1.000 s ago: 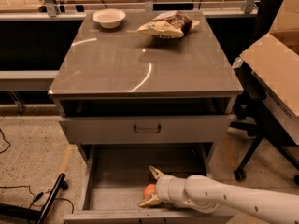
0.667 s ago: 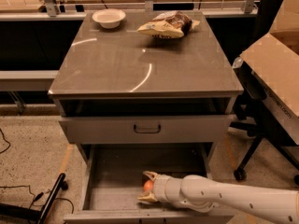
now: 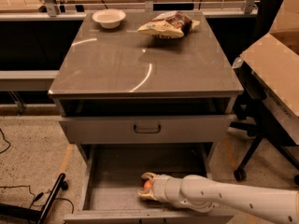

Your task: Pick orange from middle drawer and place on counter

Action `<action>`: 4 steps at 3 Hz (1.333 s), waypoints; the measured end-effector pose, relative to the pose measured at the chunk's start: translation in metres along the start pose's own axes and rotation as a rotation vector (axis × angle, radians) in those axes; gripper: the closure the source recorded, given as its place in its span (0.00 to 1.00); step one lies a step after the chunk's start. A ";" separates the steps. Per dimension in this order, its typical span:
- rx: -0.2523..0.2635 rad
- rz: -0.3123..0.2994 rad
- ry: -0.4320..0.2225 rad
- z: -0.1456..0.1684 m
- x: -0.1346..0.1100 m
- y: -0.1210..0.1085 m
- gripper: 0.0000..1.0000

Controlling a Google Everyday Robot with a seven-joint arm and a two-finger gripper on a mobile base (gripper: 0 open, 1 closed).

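Grey middle drawer (image 3: 117, 176) holds the orange (image 3: 147, 186) toward its 6 o'clock; we see the gripper (image 3: 146, 187) inside, fingers (image 3: 149, 176) clasped around the fruit.

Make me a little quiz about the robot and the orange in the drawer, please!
1. True or false: the orange is already lying on the counter.
2. Which things sit on the counter? A) a white bowl and a snack bag. B) two oranges. C) a cup and a spoon.
3. Where is the gripper right now?

Key:
1. False. The orange is down in the open middle drawer.
2. A.
3. Inside the open middle drawer, right at the orange.
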State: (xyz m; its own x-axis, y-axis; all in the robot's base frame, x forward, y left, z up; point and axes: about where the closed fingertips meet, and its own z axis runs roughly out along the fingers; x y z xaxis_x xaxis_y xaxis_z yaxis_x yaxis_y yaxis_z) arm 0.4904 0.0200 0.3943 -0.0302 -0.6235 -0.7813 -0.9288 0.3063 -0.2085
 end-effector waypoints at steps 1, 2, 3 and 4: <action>-0.001 0.000 -0.001 0.001 0.000 0.000 1.00; -0.001 0.000 -0.001 0.001 0.000 0.000 1.00; 0.009 -0.001 -0.021 -0.007 -0.004 -0.004 1.00; 0.007 -0.001 -0.021 -0.006 -0.005 -0.003 0.82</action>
State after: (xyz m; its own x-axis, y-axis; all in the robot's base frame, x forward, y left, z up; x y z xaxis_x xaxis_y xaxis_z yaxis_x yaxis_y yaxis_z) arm 0.4911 0.0177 0.4021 -0.0212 -0.6087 -0.7931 -0.9261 0.3108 -0.2138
